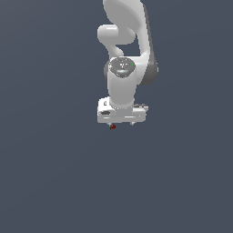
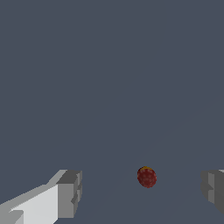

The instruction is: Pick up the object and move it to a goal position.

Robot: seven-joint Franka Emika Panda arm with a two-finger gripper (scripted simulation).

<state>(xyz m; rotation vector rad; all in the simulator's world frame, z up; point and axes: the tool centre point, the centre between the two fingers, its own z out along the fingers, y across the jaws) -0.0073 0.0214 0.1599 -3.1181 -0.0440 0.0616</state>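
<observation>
1. A white robot arm (image 1: 124, 54) is seen in the exterior view, pointed straight down over a plain grey worktop (image 1: 50, 173), with its gripper (image 1: 122, 123) at the bottom end.
2. The gripper is spread wide: in the wrist view one finger (image 2: 70, 193) and the other finger (image 2: 213, 190) are set well apart, and nothing is held between them.
3. The object (image 2: 147, 177), a small dark-red ball with a yellow-orange patch on its upper side, is seen in the wrist view in the gap between the two fingers, touched by neither and nearer to one of them than to the other.
4. In the exterior view the ball (image 1: 112, 126) shows as a tiny red speck just under the gripper body, toward the exterior view's left of it.
5. Whether the ball rests on the worktop cannot be confirmed, as no shadow or contact line is rendered, though it is judged to lie there.
6. The step in hand is judged to be the approach before the grasp; the pick-up is not yet done.
7. A small sideways correction is called for next, so that the ball is centred, then a descent until the finger pads flank it, then closing.
8. No goal marker is visible in either view, so the carry direction cannot be told.
</observation>
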